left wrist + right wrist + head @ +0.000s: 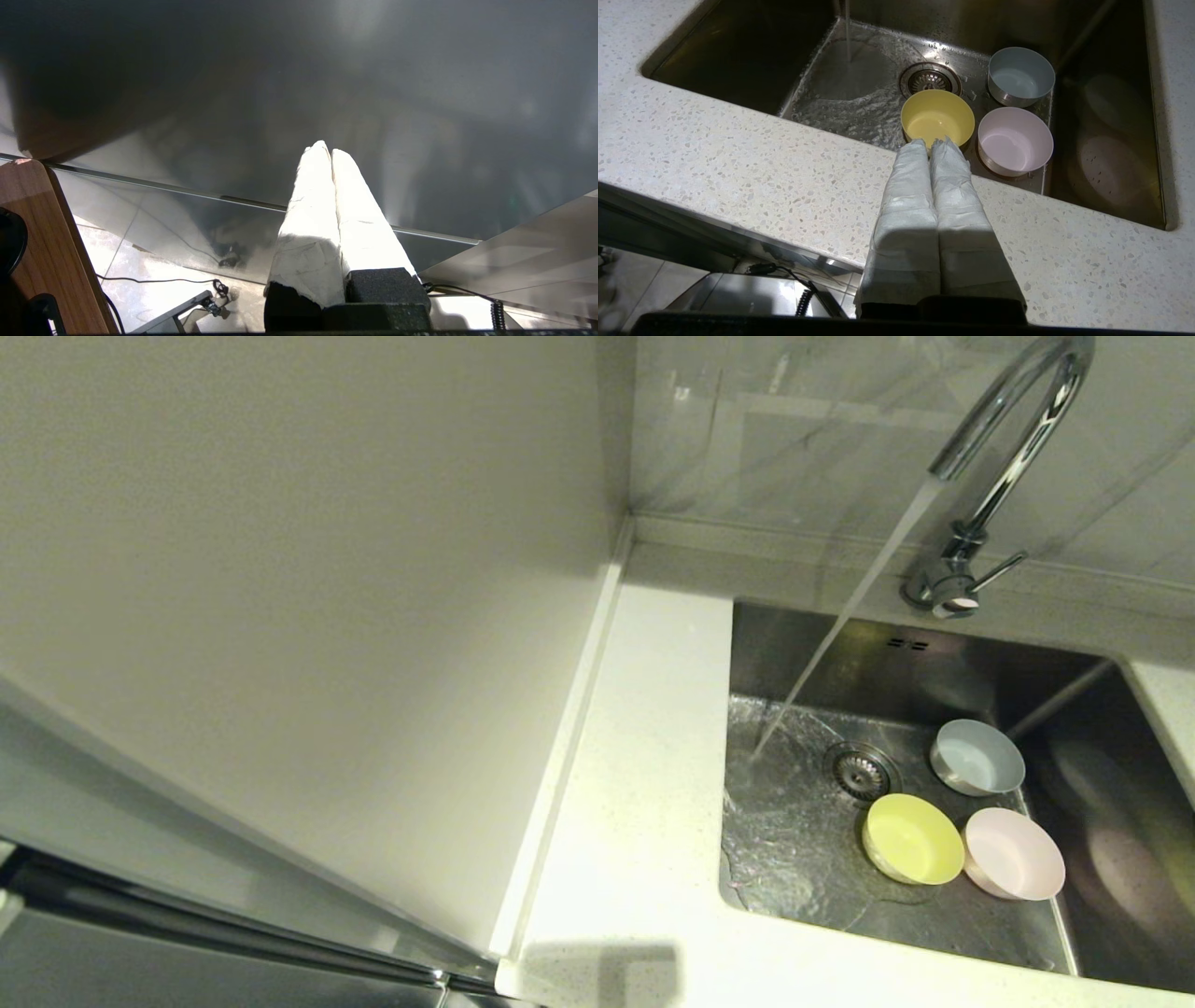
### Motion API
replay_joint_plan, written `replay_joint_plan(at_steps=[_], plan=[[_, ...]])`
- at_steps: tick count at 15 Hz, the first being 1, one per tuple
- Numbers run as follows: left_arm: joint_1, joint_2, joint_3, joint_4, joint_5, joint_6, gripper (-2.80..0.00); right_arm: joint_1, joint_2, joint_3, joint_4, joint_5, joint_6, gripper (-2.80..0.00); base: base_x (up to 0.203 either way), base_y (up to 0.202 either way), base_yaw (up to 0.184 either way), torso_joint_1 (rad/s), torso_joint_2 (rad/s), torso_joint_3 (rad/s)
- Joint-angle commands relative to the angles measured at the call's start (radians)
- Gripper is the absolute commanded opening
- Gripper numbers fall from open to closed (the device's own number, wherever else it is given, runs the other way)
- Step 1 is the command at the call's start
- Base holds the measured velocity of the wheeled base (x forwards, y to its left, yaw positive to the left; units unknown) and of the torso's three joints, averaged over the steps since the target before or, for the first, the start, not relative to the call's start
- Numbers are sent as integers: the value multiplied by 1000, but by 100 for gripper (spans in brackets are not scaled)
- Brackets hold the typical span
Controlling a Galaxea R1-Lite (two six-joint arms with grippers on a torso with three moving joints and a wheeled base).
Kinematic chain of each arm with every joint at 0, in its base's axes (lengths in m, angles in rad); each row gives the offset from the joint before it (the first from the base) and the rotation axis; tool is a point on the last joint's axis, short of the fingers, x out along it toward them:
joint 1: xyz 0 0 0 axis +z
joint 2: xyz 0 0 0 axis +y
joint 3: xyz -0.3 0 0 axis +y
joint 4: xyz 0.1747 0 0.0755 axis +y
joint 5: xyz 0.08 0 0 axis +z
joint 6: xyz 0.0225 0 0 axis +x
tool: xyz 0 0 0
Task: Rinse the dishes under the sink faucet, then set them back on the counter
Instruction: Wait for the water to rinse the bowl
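Three bowls stand upright in the steel sink: a yellow-green bowl, a pale pink bowl beside it, and a pale grey-blue bowl farther back. The chrome faucet runs a stream of water onto the sink floor left of the drain. My right gripper is shut and empty, above the counter's front strip, tips pointing toward the yellow-green bowl. My left gripper is shut and empty, low beside a metal panel, away from the sink. Neither gripper shows in the head view.
A plain cream wall panel rises left of the counter. A grey marbled backsplash stands behind the faucet. In the left wrist view a wooden board and cables on a tiled floor show below.
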Motion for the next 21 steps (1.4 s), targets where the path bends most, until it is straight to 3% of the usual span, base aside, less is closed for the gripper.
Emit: replay_joint_plan(at_steps=[1,15,21], plan=[[0,0,3,0,0,0,-280,0,1,0,0,0,0,-280,0,0,0,0,0,0],[0,0,3,0,0,0,-280,1,1,-8,-11,3,-5,-280,0,0,0,0,0,0],[0,0,3,0,0,0,-280,1,53,-234,68,67,0,-280,0,0,0,0,0,0]])
